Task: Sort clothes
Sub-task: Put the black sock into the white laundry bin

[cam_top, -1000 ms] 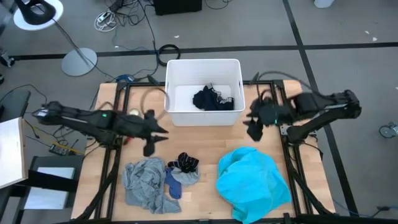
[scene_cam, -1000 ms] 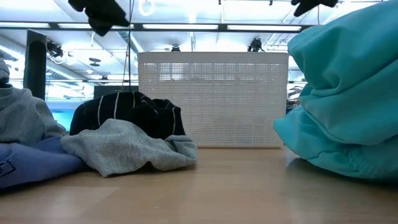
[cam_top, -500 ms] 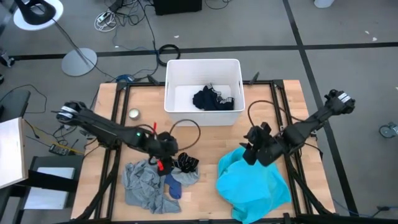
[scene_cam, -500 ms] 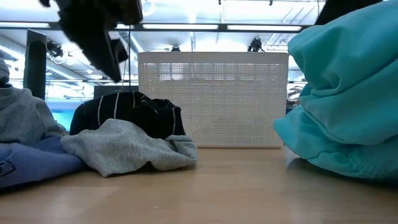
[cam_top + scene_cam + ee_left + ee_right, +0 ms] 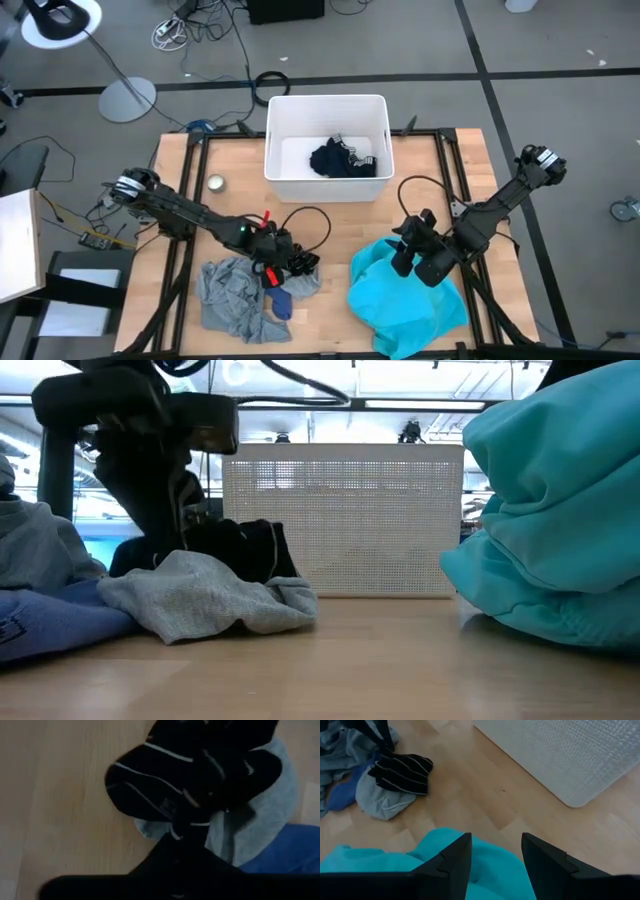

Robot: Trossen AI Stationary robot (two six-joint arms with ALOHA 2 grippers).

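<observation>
My left gripper [image 5: 283, 262] is down on a small black sock with white stripes [image 5: 145, 785], shut on it. The sock lies on a grey sock [image 5: 303, 284] beside a blue sock [image 5: 280, 300] and the crumpled grey shirt [image 5: 228, 295]. My right gripper [image 5: 495, 840] stands open over the far edge of the big turquoise garment [image 5: 410, 295]; whether it touches the cloth, I cannot tell. A navy-black garment [image 5: 342, 160] lies in the white bin [image 5: 328, 108]. My left gripper pinches a bunched fold of the black striped sock near its middle [image 5: 192, 815] between its two fingers. The fingers come from above, slanting in from the table's left. The sock rests on the grey sock [image 5: 270, 815] and the tabletop.
The white bin stands at the table's far middle. A small round thing [image 5: 215, 182] sits at the far left. Bare wood [image 5: 335, 245] lies between the sock pile and the turquoise garment.
My left gripper has gone down and toward the table's near right, onto the black striped sock, and has shut on it. My right gripper has come down and toward the near edge to the turquoise garment, staying open. The clothes lie as before.
</observation>
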